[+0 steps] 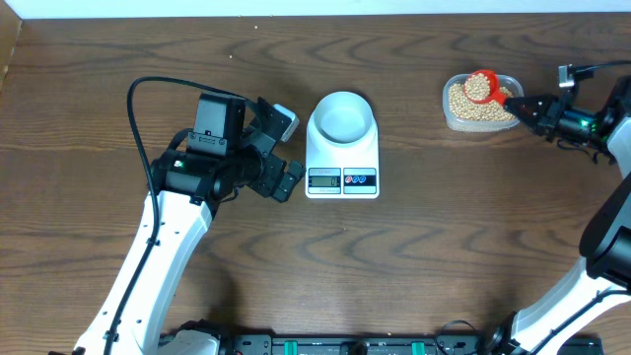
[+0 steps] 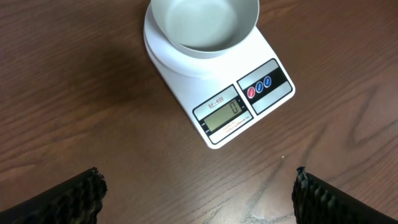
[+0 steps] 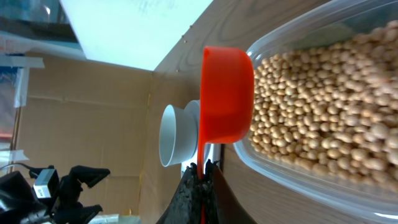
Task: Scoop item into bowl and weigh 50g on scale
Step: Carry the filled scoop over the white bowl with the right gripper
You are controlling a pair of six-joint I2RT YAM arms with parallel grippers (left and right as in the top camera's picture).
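The pale bowl (image 1: pixel 342 117) stands empty on the white scale (image 1: pixel 342 168); it also shows in the left wrist view (image 2: pixel 205 25), where the scale's display (image 2: pixel 222 114) reads 0. Tan beans (image 1: pixel 473 102) fill a clear tub (image 1: pixel 453 118) at the back right. My right gripper (image 1: pixel 521 105) is shut on the handle of a red scoop (image 1: pixel 481 86), whose cup sits over the beans. In the right wrist view the scoop (image 3: pixel 227 93) is at the tub's rim above the beans (image 3: pixel 323 106), fingers (image 3: pixel 203 169) pinching its handle. My left gripper (image 1: pixel 281 148) is open, left of the scale.
The clear tub's wall (image 3: pixel 298 180) runs across the right wrist view. The left arm (image 1: pixel 197 168) and its cable lie left of the scale. The right arm (image 1: pixel 611 128) reaches in from the right edge. The table is dark wood (image 2: pixel 93 93).
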